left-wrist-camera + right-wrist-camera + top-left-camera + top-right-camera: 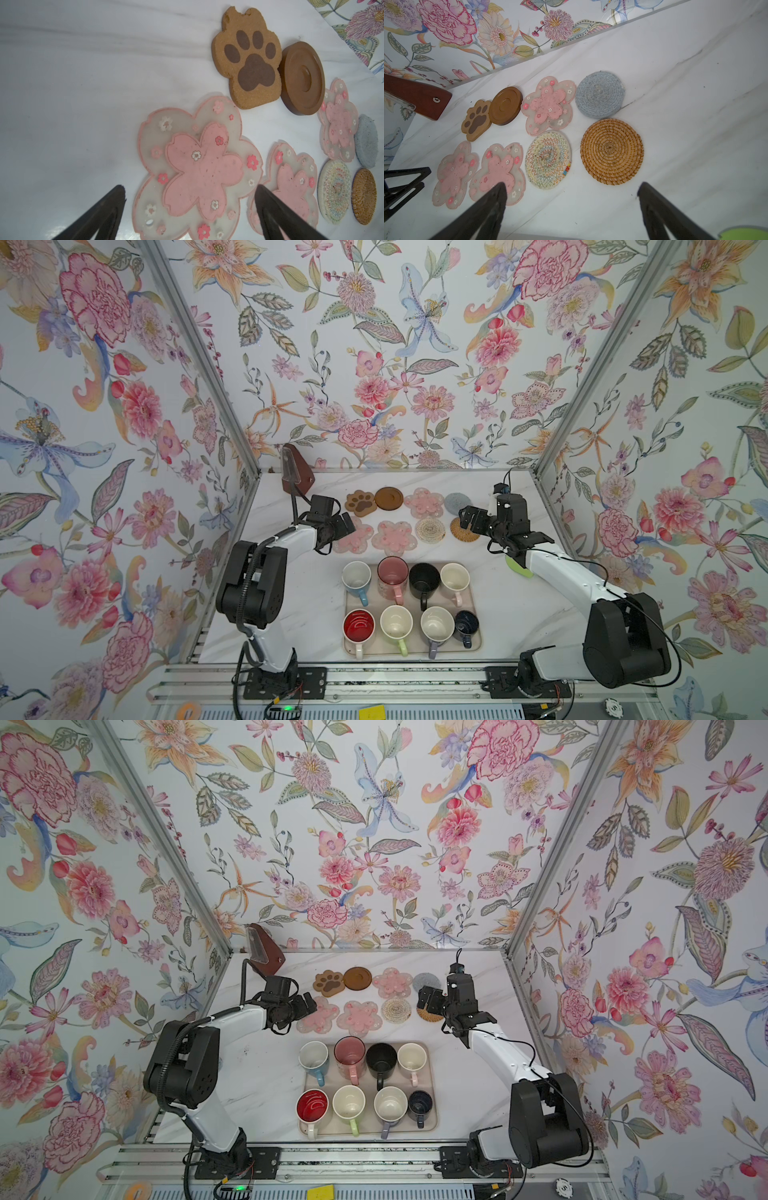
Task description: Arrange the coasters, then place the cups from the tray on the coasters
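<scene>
**A:** The coasters [548, 159] lie in two rows of four at the back of the tabletop [299, 605]. Is anything left to tidy?

**B:** One spot, I think. The paw coaster [476, 119] and the dark brown disc coaster [505, 106] touch at their edges. I'd slide the paw outward onto the bare tabletop, so two mug bases won't crowd each other.

**A:** And the grippers?

**B:** The left gripper [190, 188] hangs above the front-row pink flower coaster [199, 168] at its end of the row. Its jaws are spread wide and hold nothing. The right gripper [571, 185] is just as wide and empty, near the tan woven coaster [611, 151].

**A:** Where are the mugs?

**B:** All eight mugs [396, 622] stand on the tray [474, 601] in front of the coasters, packed close, with their handles toward the robot. I'd start with the row nearest the coasters: the blue mug [356, 577] for the left arm and the cream mug [455, 577] for the right. Lift each one straight up before carrying it, or it will likely knock its neighbour. Set it down centred, especially on the woven coasters, which probably give a less even seat.
</scene>
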You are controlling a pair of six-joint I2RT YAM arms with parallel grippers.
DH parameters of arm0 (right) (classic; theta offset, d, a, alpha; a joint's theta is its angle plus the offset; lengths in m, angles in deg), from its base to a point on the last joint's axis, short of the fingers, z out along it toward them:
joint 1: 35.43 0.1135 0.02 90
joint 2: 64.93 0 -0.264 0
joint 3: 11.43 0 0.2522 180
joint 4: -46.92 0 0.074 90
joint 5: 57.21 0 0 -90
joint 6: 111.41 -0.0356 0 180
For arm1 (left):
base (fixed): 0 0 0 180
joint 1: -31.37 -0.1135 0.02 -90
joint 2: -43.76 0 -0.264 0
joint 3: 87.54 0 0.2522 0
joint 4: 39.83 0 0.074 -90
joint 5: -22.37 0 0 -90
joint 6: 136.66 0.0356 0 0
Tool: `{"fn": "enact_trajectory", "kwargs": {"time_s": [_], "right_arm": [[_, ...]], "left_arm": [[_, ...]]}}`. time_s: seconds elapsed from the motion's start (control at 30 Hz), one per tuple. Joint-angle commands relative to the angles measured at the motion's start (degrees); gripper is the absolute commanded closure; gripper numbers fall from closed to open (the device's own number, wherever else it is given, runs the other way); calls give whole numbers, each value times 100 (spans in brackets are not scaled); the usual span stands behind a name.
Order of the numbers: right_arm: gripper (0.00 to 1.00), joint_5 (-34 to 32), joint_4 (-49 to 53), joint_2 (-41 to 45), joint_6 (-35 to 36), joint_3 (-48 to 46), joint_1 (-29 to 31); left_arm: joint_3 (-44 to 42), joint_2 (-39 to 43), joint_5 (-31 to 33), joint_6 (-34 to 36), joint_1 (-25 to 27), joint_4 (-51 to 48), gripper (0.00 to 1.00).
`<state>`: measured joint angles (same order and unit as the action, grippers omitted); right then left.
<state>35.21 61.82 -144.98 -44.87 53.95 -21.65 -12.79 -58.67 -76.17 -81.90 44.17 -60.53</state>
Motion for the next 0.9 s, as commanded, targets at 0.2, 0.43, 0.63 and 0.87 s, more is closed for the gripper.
{"fn": "enact_trajectory", "kwargs": {"time_s": [0.2, 0.43, 0.63, 0.87], "right_arm": [[1, -26, -45, 169, -62, -135, -53], [1, -19, -44, 153, -59, -147, -62], [1, 5, -80, 121, -88, -151, -64], [1, -3, -63, 147, -80, -160, -68]], "left_arm": [[445, -500, 178, 369, -14, -312, 1], [382, -533, -83, 250, -4, -209, 1], [88, -442, -301, 38, 40, 32, 1], [-158, -344, -395, -186, 172, 208, 1]]}}
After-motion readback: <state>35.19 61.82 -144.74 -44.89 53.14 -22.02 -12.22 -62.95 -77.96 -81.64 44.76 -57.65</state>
